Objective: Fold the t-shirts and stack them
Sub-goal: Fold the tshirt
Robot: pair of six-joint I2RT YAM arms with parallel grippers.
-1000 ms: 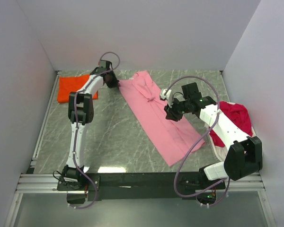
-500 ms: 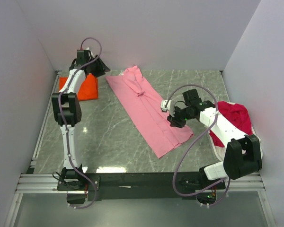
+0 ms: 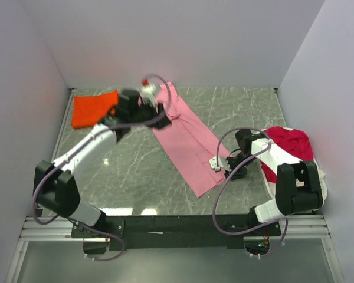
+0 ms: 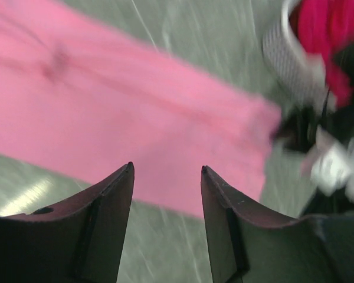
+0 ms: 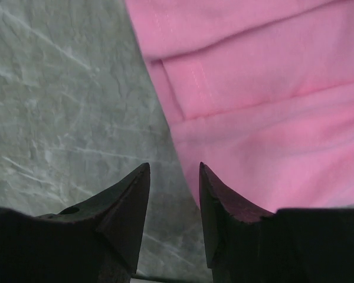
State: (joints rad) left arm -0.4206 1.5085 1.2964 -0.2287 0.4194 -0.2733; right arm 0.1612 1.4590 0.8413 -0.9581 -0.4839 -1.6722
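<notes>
A light pink t-shirt [image 3: 189, 141], folded into a long strip, lies slantwise across the table's middle. My left gripper [image 3: 160, 113] hovers open over its far end; in the blurred left wrist view its jaws [image 4: 167, 168] hold nothing and the pink cloth [image 4: 135, 112] lies beyond them. My right gripper [image 3: 230, 169] is open at the strip's near right edge. In the right wrist view it [image 5: 174, 168] straddles the hem of the pink shirt [image 5: 265, 106], gripping nothing. An orange-red folded t-shirt [image 3: 93, 109] sits at the back left. A crimson t-shirt [image 3: 290, 146] lies crumpled at the right in a white basket [image 3: 275, 186].
The marble table [image 3: 130, 171] is walled in white on the left, back and right. A metal rail [image 3: 165, 227] with both arm bases runs along the near edge. The crimson heap [image 4: 324, 29] lies close behind my right arm.
My left gripper swung out over the orange-red shirt, then opened and came back above the pink shirt's far end. The pink shirt shifted left. My right gripper slid nearer along its edge, opening wider.
</notes>
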